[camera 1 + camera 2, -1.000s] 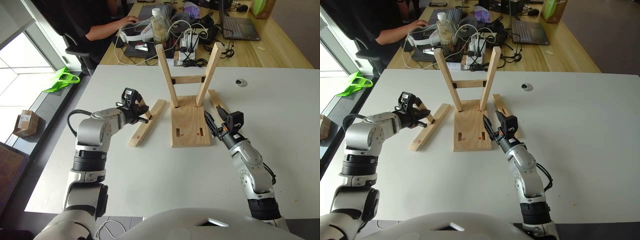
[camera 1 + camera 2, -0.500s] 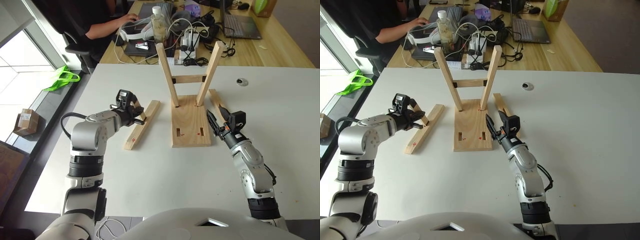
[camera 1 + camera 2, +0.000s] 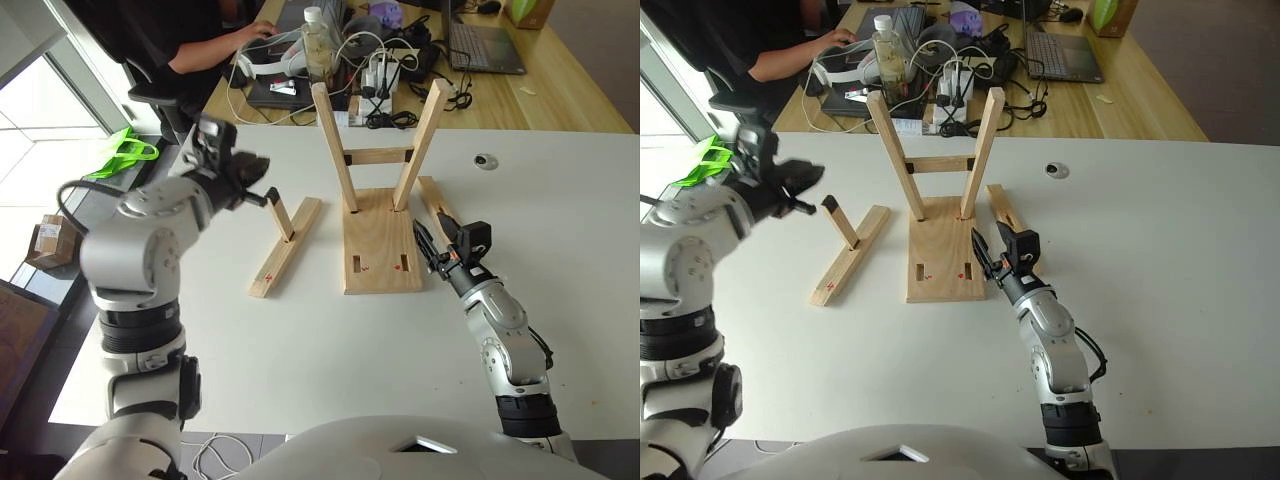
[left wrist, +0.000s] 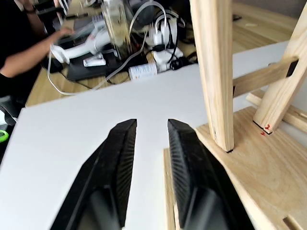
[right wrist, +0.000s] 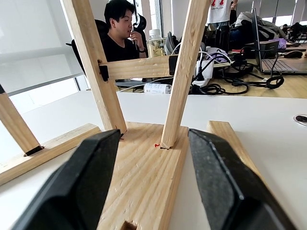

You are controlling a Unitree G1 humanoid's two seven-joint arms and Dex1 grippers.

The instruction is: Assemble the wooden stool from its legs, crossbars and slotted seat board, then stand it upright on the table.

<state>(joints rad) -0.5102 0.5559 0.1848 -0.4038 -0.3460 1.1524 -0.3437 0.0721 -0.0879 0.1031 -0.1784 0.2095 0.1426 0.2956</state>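
The slotted seat board (image 3: 378, 262) lies flat on the white table. Two legs (image 3: 334, 150) joined by a crossbar (image 3: 378, 157) stand upright in its far slots. A loose leg (image 3: 283, 250) with a short stub (image 3: 281, 214) sticking up lies left of the board. Another loose leg (image 3: 433, 204) lies along the board's right side. My left gripper (image 3: 258, 180) hangs open above the table, up and left of the stub, with nothing between its fingers (image 4: 120, 158). My right gripper (image 3: 428, 240) rests open at the board's right edge, pointing at the standing legs (image 5: 180, 72).
A wooden desk (image 3: 560, 95) behind the table carries a bottle (image 3: 317, 45), cables and a laptop, with a person seated at it. A small round fitting (image 3: 485, 161) sits in the tabletop at the far right. The table's left edge (image 3: 140, 230) is close to my left arm.
My left gripper let go of the loose leg's stub and rose up and away to the left. The loose leg slid slightly left. The right arm stayed nearly still.
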